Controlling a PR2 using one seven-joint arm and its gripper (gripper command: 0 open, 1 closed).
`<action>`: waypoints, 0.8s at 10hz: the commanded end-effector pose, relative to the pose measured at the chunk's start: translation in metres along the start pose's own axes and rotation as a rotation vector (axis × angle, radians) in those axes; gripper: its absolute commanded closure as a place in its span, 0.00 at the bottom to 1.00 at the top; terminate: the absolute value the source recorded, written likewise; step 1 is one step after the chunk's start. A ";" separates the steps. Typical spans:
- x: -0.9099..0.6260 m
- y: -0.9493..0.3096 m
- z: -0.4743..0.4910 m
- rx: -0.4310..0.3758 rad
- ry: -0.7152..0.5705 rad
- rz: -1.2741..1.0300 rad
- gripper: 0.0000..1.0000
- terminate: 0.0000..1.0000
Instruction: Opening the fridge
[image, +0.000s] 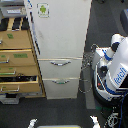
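Exterior view: the fridge (59, 40) was recorded upright at centre, upper door shut, beside a wooden cabinet (19, 62) on the view's left. Another robot (114, 67) was noted well apart on the right; two gripper tips were seen at the bottom edge, their state undeterminable. A missed or slipped grasp was judged likely, since no handle on the upper door was discernible.

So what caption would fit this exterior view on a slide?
White robot beside the closed fridge, wooden cabinet on the other side; grippers partly in view.

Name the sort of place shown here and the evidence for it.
Probably a robotics lab's mock kitchen: a white fridge with a sticker, a wooden drawer cabinet beside it, and a white robot on dark flooring.
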 end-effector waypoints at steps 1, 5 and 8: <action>0.005 0.002 0.003 -0.029 -0.006 0.008 0.00 0.00; 0.038 0.013 0.019 -0.141 -0.026 0.004 0.00 0.00; 0.088 0.021 0.037 -0.109 -0.068 0.015 0.00 0.00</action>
